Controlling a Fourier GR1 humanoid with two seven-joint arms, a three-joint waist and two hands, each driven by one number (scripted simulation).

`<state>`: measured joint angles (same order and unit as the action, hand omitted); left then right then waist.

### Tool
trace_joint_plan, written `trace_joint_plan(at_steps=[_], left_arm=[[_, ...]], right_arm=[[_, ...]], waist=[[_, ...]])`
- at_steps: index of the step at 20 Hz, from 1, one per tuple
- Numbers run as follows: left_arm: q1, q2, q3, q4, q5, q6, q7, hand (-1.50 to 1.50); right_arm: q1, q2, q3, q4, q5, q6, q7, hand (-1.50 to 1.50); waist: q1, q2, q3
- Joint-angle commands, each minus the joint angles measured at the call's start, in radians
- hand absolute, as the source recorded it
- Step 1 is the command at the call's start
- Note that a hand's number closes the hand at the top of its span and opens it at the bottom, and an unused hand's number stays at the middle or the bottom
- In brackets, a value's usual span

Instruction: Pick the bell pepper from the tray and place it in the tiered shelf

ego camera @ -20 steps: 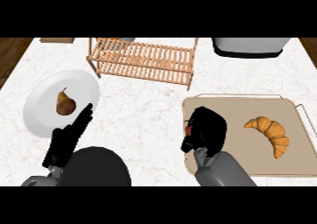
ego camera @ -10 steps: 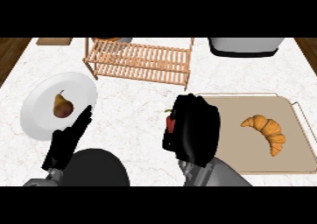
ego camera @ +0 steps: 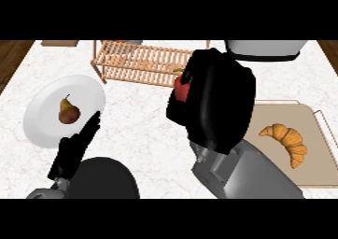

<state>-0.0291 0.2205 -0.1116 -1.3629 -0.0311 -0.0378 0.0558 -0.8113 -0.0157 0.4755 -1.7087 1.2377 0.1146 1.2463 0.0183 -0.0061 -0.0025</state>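
Note:
My right hand [ego camera: 214,98] is raised high over the counter, its fingers curled round a red bell pepper [ego camera: 180,88] of which only a sliver shows at the hand's left side. It hangs in front of the right end of the wooden tiered shelf [ego camera: 134,63], which stands at the back centre. The beige tray [ego camera: 323,154] lies at the right, partly hidden by my right forearm. My left hand [ego camera: 75,149] rests open at the lower left, fingers straight, over the rim of a white plate [ego camera: 51,121].
A croissant [ego camera: 287,141] lies on the tray. A brown pear [ego camera: 67,111] sits on the white plate. A grey appliance [ego camera: 263,49] stands at the back right. A small wooden board [ego camera: 59,43] shows at the back left.
My right hand has lifted the bell pepper off the tray and carried it up and left, towards the tiered shelf. The left hand has stayed still.

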Motion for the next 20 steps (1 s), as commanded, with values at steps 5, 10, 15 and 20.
trace_joint_plan(at_steps=[5,10,15,20], left_arm=[[0.012,0.032,0.014,-0.033,0.015,-0.039,-0.005,0.0],[-0.024,-0.021,-0.011,0.029,-0.017,-0.007,-0.022,0.0],[-0.031,0.027,0.038,0.029,0.023,-0.06,-0.022,0.0],[-0.027,-0.001,0.024,0.024,-0.006,-0.026,-0.031,0.0]], right_arm=[[-0.277,0.015,-0.233,0.266,0.02,0.043,0.116,1.5],[-0.396,0.015,-0.318,0.5,0.002,-0.067,0.072,1.5],[-0.522,0.009,-0.462,0.775,0.02,-0.118,-0.11,1.5],[-0.578,0.015,-0.529,1.025,-0.003,-0.246,-0.228,1.5]], waist=[[0.012,0.007,0.001],[0.022,0.014,0.001],[0.021,0.018,0.001],[0.035,0.025,0.001]])
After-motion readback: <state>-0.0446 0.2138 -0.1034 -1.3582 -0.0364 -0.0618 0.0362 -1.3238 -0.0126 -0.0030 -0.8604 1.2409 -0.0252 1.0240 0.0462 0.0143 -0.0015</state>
